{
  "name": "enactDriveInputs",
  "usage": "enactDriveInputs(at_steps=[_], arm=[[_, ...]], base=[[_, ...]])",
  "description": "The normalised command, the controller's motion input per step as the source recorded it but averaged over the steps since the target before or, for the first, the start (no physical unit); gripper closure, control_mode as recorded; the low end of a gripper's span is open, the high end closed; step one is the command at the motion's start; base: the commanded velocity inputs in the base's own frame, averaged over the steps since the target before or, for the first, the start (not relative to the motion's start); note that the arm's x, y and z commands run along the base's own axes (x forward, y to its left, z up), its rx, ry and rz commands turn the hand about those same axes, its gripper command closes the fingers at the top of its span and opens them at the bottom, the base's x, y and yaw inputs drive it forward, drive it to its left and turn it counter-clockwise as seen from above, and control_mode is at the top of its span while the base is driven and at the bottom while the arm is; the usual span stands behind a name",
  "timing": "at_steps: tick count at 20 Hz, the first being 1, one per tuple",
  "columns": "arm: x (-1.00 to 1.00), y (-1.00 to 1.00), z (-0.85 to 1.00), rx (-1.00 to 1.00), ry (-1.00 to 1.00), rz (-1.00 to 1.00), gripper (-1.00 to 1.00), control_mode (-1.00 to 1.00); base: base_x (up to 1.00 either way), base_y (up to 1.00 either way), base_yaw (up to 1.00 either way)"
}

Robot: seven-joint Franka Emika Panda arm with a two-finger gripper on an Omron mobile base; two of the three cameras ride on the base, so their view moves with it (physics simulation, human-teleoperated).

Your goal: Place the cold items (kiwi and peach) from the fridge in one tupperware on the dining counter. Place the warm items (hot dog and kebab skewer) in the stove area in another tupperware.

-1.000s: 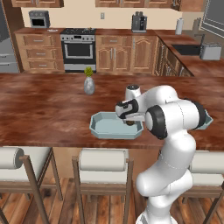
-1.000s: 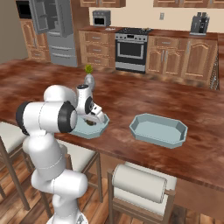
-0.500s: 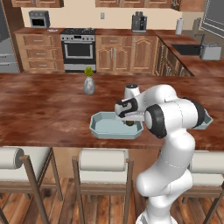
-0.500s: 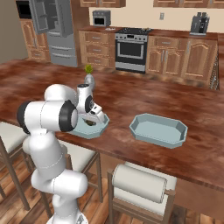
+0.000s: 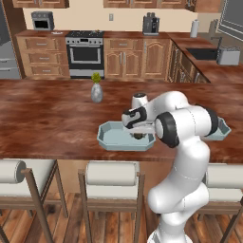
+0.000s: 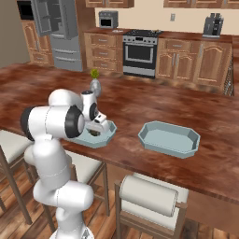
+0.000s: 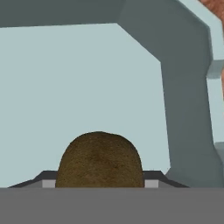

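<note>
My gripper (image 5: 137, 135) reaches down into a pale blue tupperware (image 5: 107, 135) on the dining counter (image 5: 47, 114), shut on the brown kiwi (image 7: 99, 159). In the hand view the kiwi sits between the two finger tips just above the tupperware floor (image 7: 65, 78). From the right base view the gripper (image 6: 96, 131) is low inside the same tupperware (image 6: 110, 132). A second, empty tupperware (image 6: 169, 138) lies to its right on the counter. The fridge (image 6: 60, 28) stands at the back left with a door open. The stove area (image 5: 85, 47) is along the far wall.
A small grey vase with a green sprig (image 5: 96, 91) stands on the counter behind the tupperware. Cushioned stools (image 5: 111, 175) line the near edge of the counter. A sink and toaster (image 5: 228, 56) are at the back right.
</note>
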Motion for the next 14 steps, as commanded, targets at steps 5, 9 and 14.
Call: enactDriveInputs(at_steps=[5,9,14], arm=[[0.21,0.00,-0.25,0.00,0.12,0.00,1.00,-1.00],[0.23,0.00,-0.23,0.00,0.11,0.01,1.00,-1.00],[0.04,0.00,-0.05,0.00,0.02,0.00,-1.00,-1.00]], base=[[0.00,0.00,0.00],[0.00,0.00,0.00],[0.00,0.00,0.00]])
